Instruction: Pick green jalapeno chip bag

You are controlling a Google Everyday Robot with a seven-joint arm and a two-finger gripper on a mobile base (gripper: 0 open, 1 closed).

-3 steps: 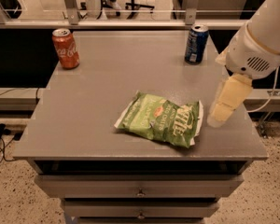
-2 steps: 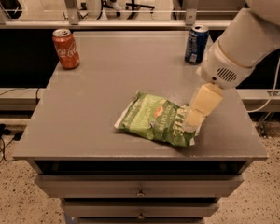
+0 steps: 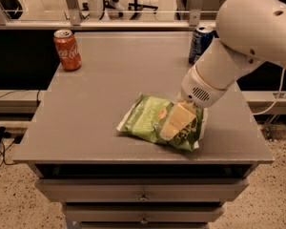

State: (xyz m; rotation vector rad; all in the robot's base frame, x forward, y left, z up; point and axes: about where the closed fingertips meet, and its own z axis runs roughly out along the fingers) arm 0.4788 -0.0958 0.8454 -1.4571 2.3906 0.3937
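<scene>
The green jalapeno chip bag [image 3: 148, 120] lies flat on the grey table [image 3: 95, 94], near its front edge and right of centre. It is light green with white sealed edges. My gripper [image 3: 174, 124] hangs from the white arm that comes in from the upper right. Its cream-coloured end is over the bag's right half and covers part of the lettering. I cannot tell whether it touches the bag.
An orange-red can [image 3: 67, 49] stands at the table's back left corner. A blue can [image 3: 200, 43] stands at the back right, just behind my arm. Drawers [image 3: 143, 194] sit under the tabletop. Railings and chair legs lie beyond the far edge.
My gripper has moved left and down, from beside the bag's right edge to over the bag's right half. The bag and both cans have stayed in place.
</scene>
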